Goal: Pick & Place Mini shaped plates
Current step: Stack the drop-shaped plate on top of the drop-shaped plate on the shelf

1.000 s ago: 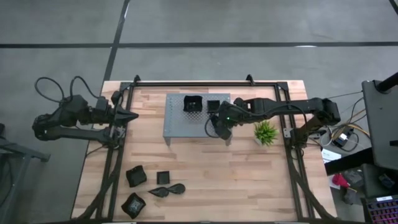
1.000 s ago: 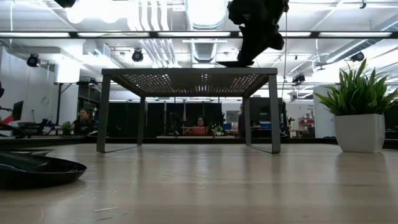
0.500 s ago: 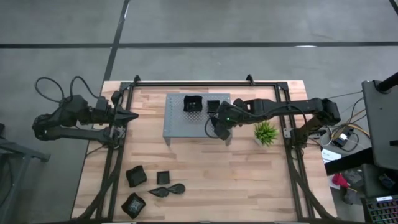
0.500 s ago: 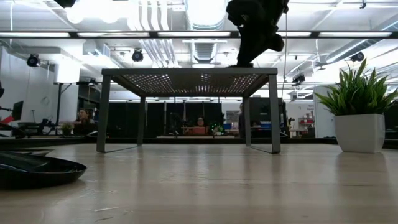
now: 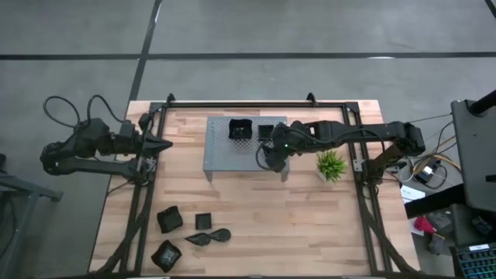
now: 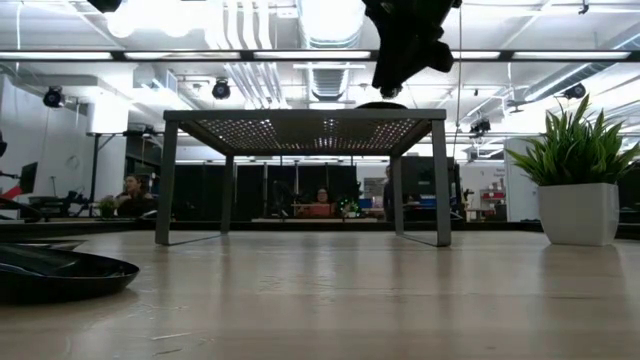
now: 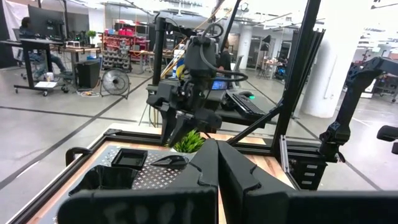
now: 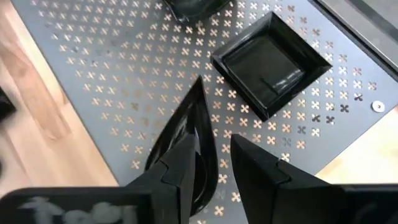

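My right gripper [image 8: 214, 146] is open and hovers just above the grey perforated rack [image 5: 225, 155]. A black teardrop plate [image 8: 186, 127] lies flat on the rack's top under its fingers. The low view shows a small gap between the gripper [image 6: 388, 80] and the plate [image 6: 380, 104]. A small square plate [image 8: 272, 62] and a deeper black dish [image 5: 240, 129] also sit on the rack. Several more black plates [image 5: 203, 221] lie on the table's near left part. My left gripper [image 5: 164, 145] is shut and waits at the table's left edge.
A small green plant in a white pot [image 5: 331, 164] stands just right of the rack, close to my right arm. Black frame rails [image 5: 360, 178] run along the table's left, right and far sides. Bare wood lies between the rack and the near plates.
The teardrop plate, held just above the rack's top a second ago, now lies on it. My right gripper has let go, risen slightly clear of the plate and shifted a little toward the table's left.
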Controlling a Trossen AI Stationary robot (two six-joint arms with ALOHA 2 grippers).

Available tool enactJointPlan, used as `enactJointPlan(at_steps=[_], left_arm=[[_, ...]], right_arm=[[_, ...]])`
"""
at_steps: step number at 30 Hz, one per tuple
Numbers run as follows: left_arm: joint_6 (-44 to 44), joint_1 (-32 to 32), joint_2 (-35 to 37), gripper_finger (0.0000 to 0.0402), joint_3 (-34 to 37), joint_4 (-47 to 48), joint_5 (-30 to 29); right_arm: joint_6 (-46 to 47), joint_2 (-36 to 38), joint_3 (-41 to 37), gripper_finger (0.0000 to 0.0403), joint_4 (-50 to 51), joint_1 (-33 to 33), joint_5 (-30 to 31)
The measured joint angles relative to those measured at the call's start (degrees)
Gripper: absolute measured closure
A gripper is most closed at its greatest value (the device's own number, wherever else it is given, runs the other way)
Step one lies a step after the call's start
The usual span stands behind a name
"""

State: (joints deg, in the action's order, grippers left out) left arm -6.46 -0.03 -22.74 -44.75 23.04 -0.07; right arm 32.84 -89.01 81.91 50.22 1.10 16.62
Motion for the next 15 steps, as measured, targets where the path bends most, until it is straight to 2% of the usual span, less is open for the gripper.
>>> enactJointPlan(at_steps=[7, 15], left_arm=[[0.0, 0.0, 0.0, 0.0401, 0.0, -0.01, 0.0], [0.0, 0.0, 0.0, 0.0401, 0.0, -0.01, -0.01]], right_arm=[[0.2, 0.02, 0.44, 0.0312, -1.16, -1.63, -0.15], [0.22, 0.02, 0.44, 0.0325, -8.23, -6.25, -0.2]])
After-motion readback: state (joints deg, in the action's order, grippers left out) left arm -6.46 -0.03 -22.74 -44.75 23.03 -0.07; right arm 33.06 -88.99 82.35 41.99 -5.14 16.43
